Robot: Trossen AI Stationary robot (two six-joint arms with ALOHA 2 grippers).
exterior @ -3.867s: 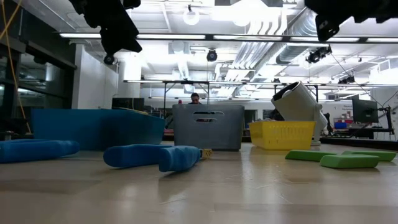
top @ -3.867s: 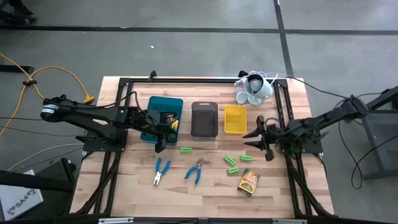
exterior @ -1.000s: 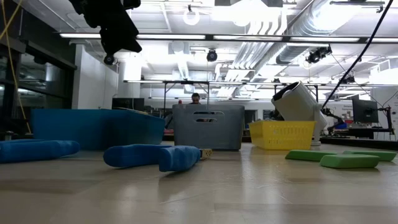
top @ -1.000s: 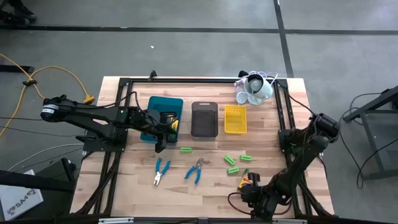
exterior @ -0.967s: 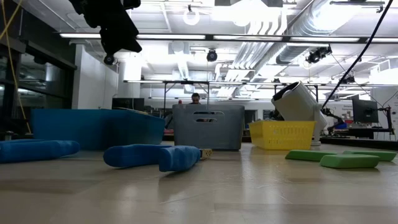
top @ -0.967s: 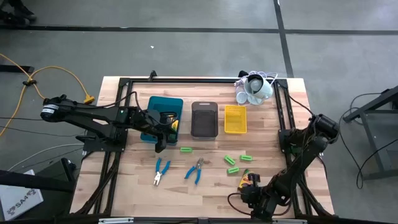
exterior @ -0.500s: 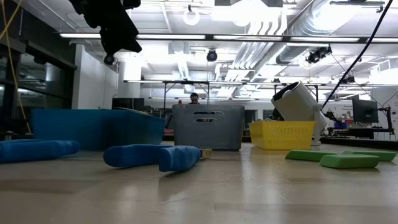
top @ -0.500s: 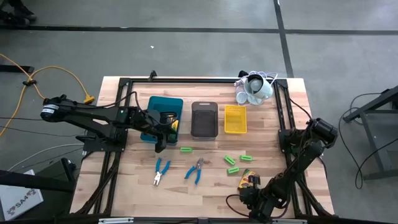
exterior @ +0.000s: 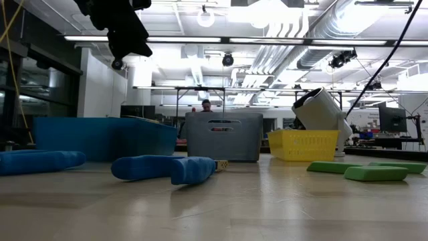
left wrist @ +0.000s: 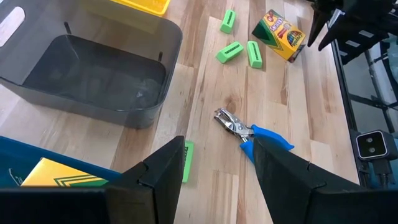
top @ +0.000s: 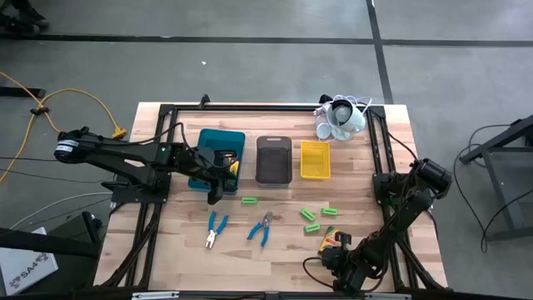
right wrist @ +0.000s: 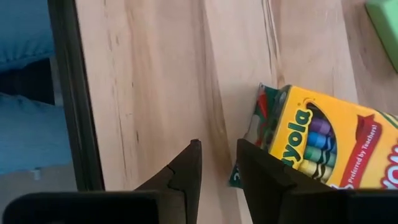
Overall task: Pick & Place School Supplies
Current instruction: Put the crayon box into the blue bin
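A yellow-and-green crayon box (top: 333,242) lies flat near the table's near edge. My right gripper (top: 335,256) (right wrist: 219,167) hangs low just beside it, open by a narrow gap, with the box's corner (right wrist: 267,134) next to one finger; I cannot tell if they touch. Two blue-handled pliers (top: 216,229) (top: 263,227) and several green sticks (top: 311,218) lie on the wood. My left gripper (top: 215,194) (left wrist: 216,168) waits open above the teal tray's near edge; a second printed box (left wrist: 46,177) rests inside that tray.
The teal tray (top: 208,137), grey tray (top: 274,158) and yellow tray (top: 315,160) stand in a row across the table's middle. A white cup-like cluster with cords (top: 339,118) sits at the far right corner. Black frame rails (top: 154,233) run along both sides.
My right arm has sunk and moved well across to the near edge beside the crayon box. About four seconds ago its gripper was still up by the yellow tray's right side. The left arm and all the supplies have kept still.
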